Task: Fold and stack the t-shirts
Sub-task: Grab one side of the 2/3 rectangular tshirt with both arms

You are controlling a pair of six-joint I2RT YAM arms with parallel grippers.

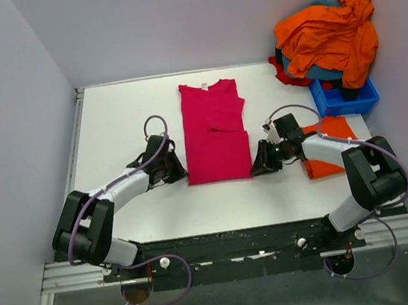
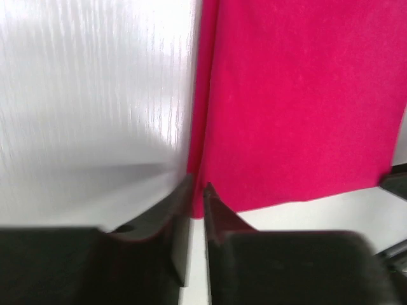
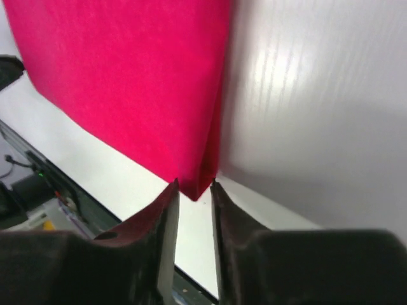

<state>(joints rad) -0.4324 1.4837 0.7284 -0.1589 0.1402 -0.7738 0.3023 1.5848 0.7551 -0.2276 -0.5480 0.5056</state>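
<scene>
Left end effector (image 2: 197, 189): fingers pressed nearly together, with the near-left corner of the magenta t-shirt (image 1: 214, 132) just under the tips, not yet gripped. The folded side edge of the cloth runs straight away from the fingertips.

Right end effector (image 3: 194, 187): fingers drawn in at the near-right corner of the same garment. The doubled cloth only reaches the mouth of the gap between the tips.

Magenta t-shirt: lies flat on the white tabletop (image 1: 125, 125) directly between the two end effectors and extends beyond them. It is folded into a narrow strip. The long axis runs from the near hem, level with both end effectors, to the far end, where the collar points away from the arms. A sleeve fold shows on its upper face about halfway along.

Folded orange t-shirt (image 1: 329, 149): on the tabletop to the right of the right end effector, partly covered by that arm.

Heap of t-shirts (image 1: 331, 30): beyond and to the right of the right end effector, piled in the blue bin (image 1: 348, 103). Orange lies on top, with teal and red showing beneath.
</scene>
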